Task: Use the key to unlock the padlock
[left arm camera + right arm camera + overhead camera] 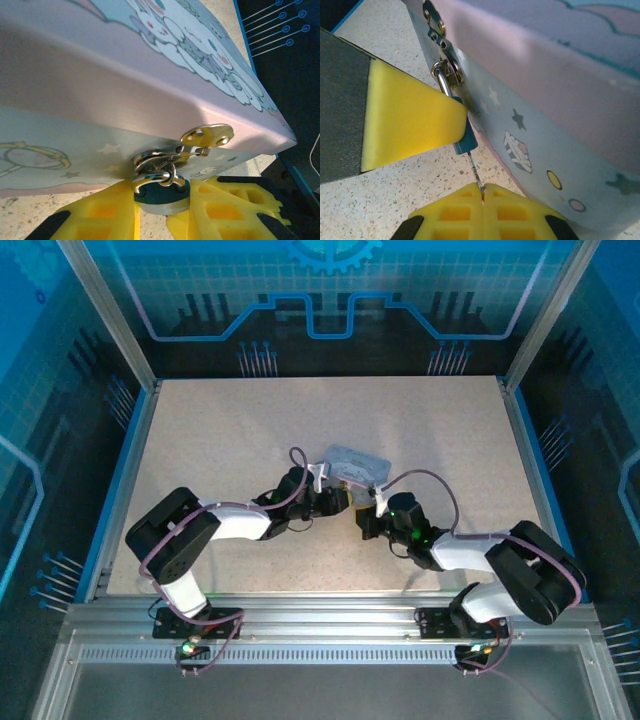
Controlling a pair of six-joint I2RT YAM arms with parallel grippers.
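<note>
Closest to me, the right gripper (482, 192) has its yellow fingertips pressed together on the tiny thin grey metal key (475, 172), only a sliver of which shows above them. The key's far end meets the underside of the tiny teal-blue padlock (466, 140) and looks seated in the keyway, though I cannot tell how deep. The left gripper (162, 200) pinches the padlock's body from both sides, one broad yellow pad (415, 125) flat against it.

My worry is the turn. With so little of the key held, it could slip or twist between the soft fingertips if the wrist rolls off the keyway's line. It could also bend. If the left grip yields, the padlock may swing with the key, and then it would not open. A hard sideways pull might drag the box too.

Past the padlock, its small steel shackle (155, 172) passes through the ring of a shiny silver-coloured hasp (207, 136). That hasp sits on the front of the pale blue, cartoon-printed rectangular box (125, 90), which rests on the speckled beige table (220, 440) near its middle.

Both arms reach inward from their bases at the near edge and bend at the elbow. The left comes in low from the left, the right from the right. Their wrists nearly meet at the box's near side (360, 462).
</note>
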